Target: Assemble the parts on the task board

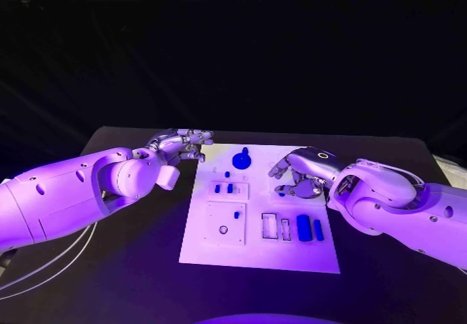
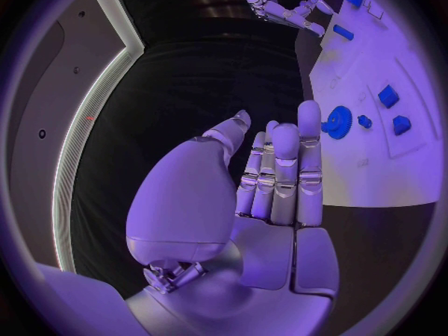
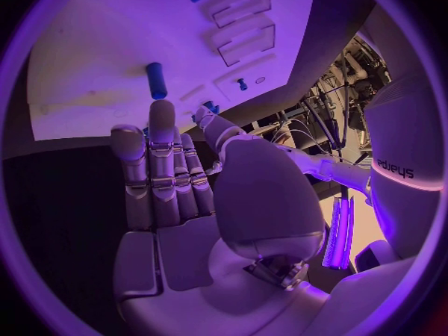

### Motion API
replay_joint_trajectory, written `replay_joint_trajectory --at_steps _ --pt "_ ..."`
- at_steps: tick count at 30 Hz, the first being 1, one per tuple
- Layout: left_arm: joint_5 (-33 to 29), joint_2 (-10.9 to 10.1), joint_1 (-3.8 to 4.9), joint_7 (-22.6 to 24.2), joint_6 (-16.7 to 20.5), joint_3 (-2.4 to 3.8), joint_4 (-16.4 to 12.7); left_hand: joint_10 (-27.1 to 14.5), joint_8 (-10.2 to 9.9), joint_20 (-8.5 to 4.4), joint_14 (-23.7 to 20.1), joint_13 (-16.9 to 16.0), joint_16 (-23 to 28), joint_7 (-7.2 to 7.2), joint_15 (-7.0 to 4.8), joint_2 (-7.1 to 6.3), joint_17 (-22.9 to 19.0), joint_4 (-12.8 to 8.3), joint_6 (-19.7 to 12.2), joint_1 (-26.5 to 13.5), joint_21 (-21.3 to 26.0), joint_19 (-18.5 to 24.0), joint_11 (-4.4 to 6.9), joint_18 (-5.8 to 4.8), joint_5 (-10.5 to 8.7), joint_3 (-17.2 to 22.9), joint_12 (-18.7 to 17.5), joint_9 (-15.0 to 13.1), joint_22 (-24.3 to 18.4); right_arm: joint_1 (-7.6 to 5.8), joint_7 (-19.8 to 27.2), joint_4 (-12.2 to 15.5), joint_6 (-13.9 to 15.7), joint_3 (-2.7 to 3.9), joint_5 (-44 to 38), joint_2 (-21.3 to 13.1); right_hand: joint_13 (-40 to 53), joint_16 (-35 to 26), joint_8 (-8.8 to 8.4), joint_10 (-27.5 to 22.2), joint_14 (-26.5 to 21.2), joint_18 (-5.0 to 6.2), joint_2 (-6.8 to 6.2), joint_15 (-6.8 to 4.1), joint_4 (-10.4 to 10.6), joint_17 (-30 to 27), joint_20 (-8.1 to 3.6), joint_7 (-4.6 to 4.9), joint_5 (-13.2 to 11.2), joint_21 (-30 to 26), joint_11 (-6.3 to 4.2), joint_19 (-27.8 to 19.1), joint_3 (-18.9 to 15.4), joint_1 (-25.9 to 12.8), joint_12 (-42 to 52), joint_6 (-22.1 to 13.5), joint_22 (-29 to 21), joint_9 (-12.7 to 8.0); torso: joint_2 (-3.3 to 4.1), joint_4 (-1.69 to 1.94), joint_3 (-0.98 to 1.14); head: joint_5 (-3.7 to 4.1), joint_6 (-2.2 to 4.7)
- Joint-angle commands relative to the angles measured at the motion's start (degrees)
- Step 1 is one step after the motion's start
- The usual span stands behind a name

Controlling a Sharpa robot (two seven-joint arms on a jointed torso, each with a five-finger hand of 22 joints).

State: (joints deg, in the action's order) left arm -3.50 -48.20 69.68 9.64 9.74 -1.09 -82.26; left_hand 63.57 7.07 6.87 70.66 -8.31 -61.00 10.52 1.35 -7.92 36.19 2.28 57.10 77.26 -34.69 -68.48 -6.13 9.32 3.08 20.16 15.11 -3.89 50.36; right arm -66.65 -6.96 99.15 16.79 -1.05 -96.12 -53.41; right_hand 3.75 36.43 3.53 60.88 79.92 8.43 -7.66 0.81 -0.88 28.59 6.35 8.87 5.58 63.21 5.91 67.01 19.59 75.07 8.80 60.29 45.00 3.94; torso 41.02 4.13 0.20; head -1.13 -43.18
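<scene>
The white task board point(image 1: 262, 253) lies in the middle of the black table. On it sit a blue gear point(image 1: 241, 160), two small blue blocks point(image 1: 224, 189), a blue peg point(image 1: 237, 214) and two long blue bars point(image 1: 310, 228). My left hand point(image 1: 180, 145) hovers off the board's far left corner with nothing in it; in the left wrist view its fingers point(image 2: 284, 172) are straight, with the gear point(image 2: 338, 121) beyond them. My right hand point(image 1: 304, 173) hangs over the board's far right part, holding nothing. A short blue cylinder point(image 3: 156, 80) lies just past its fingertips point(image 3: 160, 112).
Two rectangular slots point(image 1: 275, 226) sit beside the long bars, and a raised square plate point(image 1: 225, 223) occupies the board's near left. Black table point(image 1: 127, 270) surrounds the board. Cables point(image 1: 48, 266) trail under my left arm.
</scene>
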Motion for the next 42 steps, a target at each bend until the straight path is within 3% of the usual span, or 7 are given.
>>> replay_joint_trajectory --at_steps 1,6,15,28,42 --pt "0.14 0.13 0.02 0.25 -0.59 0.03 -0.22 -0.53 0.38 0.26 -0.22 -0.07 0.18 0.04 0.01 0.3 -0.05 0.07 -0.39 0.21 0.27 0.21 0.04 1.15 0.24 -0.27 0.39 -0.05 -0.05 -0.16 -5.04 -0.18 -4.71 -0.03 -4.15 -0.29 -0.06 0.29 0.34 -0.28 0.06 0.46 -0.36 -0.39 0.15 -0.07 -0.06 -0.25 -0.45 -0.02 -0.46 0.4 -0.57 0.43 0.23 0.21 -0.03 0.06 0.06 0.01 0.03 0.27 0.13" --pt "0.14 0.17 0.02 0.18 -0.71 0.03 -0.32 -0.53 0.38 0.26 -0.22 -0.07 0.18 0.04 0.01 0.3 -0.05 0.07 -0.39 0.21 0.27 0.21 0.04 1.15 0.24 -0.27 0.39 -0.05 -0.05 -0.3 -6.63 -0.55 -6.83 -0.03 -6.21 -0.47 -0.1 0.27 0.34 -0.78 0.11 0.49 -0.58 -0.39 0.22 -0.14 -0.19 -0.46 -0.59 -0.12 -0.52 0.36 -0.98 0.68 0.21 0.34 -0.15 0.06 0.08 0.03 -0.01 0.43 0.35" --pt "0.14 0.18 0.02 -0.11 -0.9 0.03 -0.49 -0.58 0.44 0.27 -0.29 -0.1 0.23 0.05 0.01 0.39 -0.18 0.09 -0.41 0.28 0.35 0.21 0.02 1.15 0.23 -0.36 0.5 -0.05 -0.11 -0.33 -6.58 -0.98 -9.8 -0.04 -7.07 -0.15 -0.02 0.37 0.43 -0.58 0.36 0.22 -0.46 -0.42 0.34 -0.16 -0.37 -0.72 -0.61 0.69 -0.65 1.07 -1.21 1.01 0.57 0.69 1.22 0.1 0.09 0.06 -0.02 0.27 0.09" --pt "0.14 0.23 0.0 -0.13 -1.06 0.03 -0.29 -0.63 0.5 0.27 -0.34 -0.13 0.26 0.05 0.02 0.51 -0.27 0.14 -0.42 0.32 0.42 0.21 0.03 1.15 0.24 -0.44 0.61 -0.06 -0.17 -0.17 -5.09 -1.79 -10.4 -0.13 -6.35 1.34 -0.03 0.62 0.53 0.75 1.08 -0.11 0.83 -0.71 0.63 -0.2 -0.74 -0.9 -0.93 1.81 -0.95 2.11 -0.58 2.11 1.6 1.55 2.87 0.15 0.06 0.09 -0.02 -0.09 -0.05" --pt "0.14 0.13 -0.01 -0.23 -1.12 0.03 -0.31 -0.63 0.5 0.27 -0.34 -0.13 0.26 0.05 0.02 0.51 -0.27 0.14 -0.42 0.32 0.42 0.21 0.03 1.15 0.24 -0.44 0.61 -0.06 -0.17 0.25 -5.63 -3.14 -11.91 -0.19 -7.59 2.43 -0.13 1.1 1.37 4.29 2.51 -0.93 2.33 -1.34 0.54 -0.16 -1.38 -1.53 -2.6 4.97 -1.79 4.63 2.79 3.84 2.13 4.93 7.4 0.54 0.04 0.05 -0.02 -0.22 -0.35"
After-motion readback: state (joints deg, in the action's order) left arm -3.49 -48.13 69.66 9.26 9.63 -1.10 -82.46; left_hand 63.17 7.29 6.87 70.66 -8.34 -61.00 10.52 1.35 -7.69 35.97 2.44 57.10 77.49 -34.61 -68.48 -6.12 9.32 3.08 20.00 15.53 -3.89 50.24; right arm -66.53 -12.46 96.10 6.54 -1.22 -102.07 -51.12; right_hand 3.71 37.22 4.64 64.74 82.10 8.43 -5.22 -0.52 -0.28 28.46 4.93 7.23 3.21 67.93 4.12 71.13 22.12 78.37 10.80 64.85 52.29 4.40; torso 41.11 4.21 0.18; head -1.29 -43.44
